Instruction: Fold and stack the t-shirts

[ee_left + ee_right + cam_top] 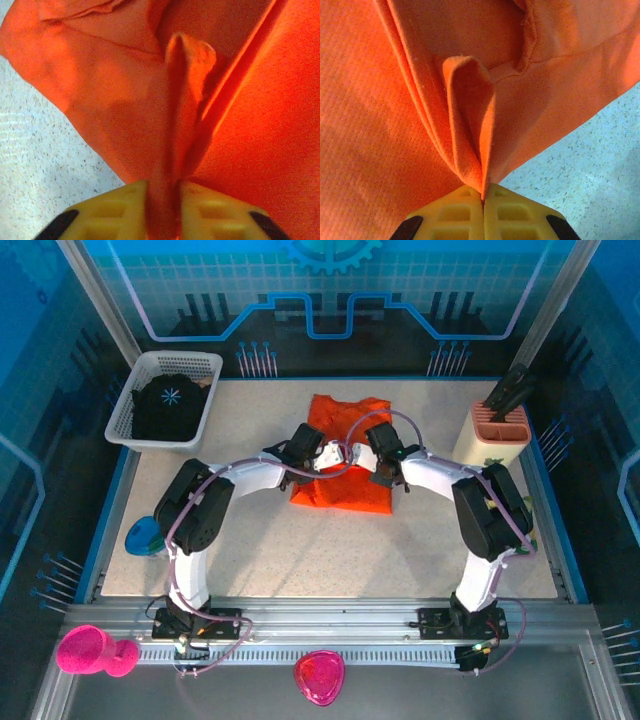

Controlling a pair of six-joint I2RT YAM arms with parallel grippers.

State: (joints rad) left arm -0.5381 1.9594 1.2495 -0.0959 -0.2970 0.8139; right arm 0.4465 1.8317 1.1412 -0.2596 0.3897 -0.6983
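The orange t-shirt (345,492) lies partly folded in the middle of the table, with both grippers meeting over its centre. My left gripper (336,456) (162,202) has a raised fold of the orange t-shirt (125,115) between its yellow fingers (117,210). The jaws stand a little apart and the cloth fills the gap. My right gripper (362,452) (483,192) is pinched tight on a thin ridge of the orange t-shirt (385,125). The black t-shirt (168,405) with a pale starburst print lies bunched in the white basket (127,430) at the back left.
A beige rack (495,438) holding dark tools stands at the back right. A blue object (143,536) sits at the table's left edge. Pink items (95,651) (318,676) lie on the rail in front of the arm bases. Speckled tabletop (330,550) lies bare in front of the shirt.
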